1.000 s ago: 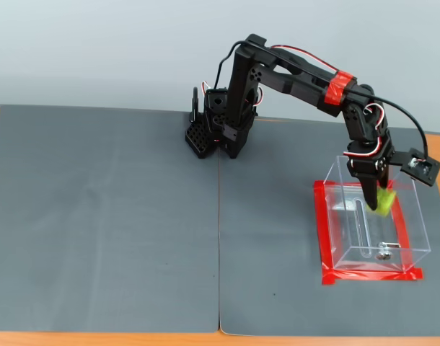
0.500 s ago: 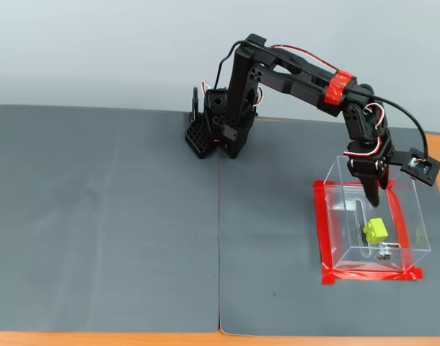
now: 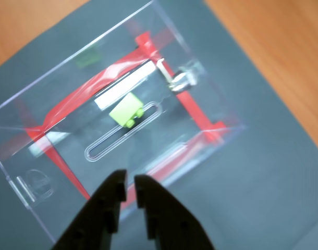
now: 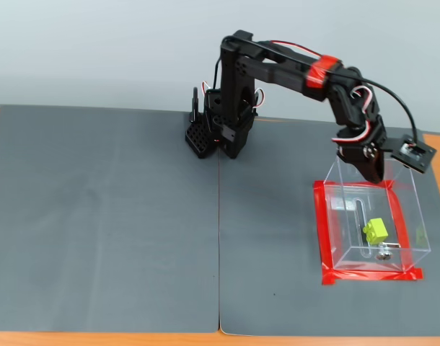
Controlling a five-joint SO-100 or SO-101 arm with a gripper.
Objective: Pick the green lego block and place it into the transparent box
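Inside transparent box, on its floor beside the slot: green lego block, tipped on its side, studs sideways in wrist view. Above box rim: black fingers, nearly pressed together, narrow gap, pinching nothing. Red tape framing box on grey mat over desk.

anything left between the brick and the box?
Nothing visible. The brick already lies on the floor of the box, beside the slot. The pincer is empty, nearly shut, above the box's open top.
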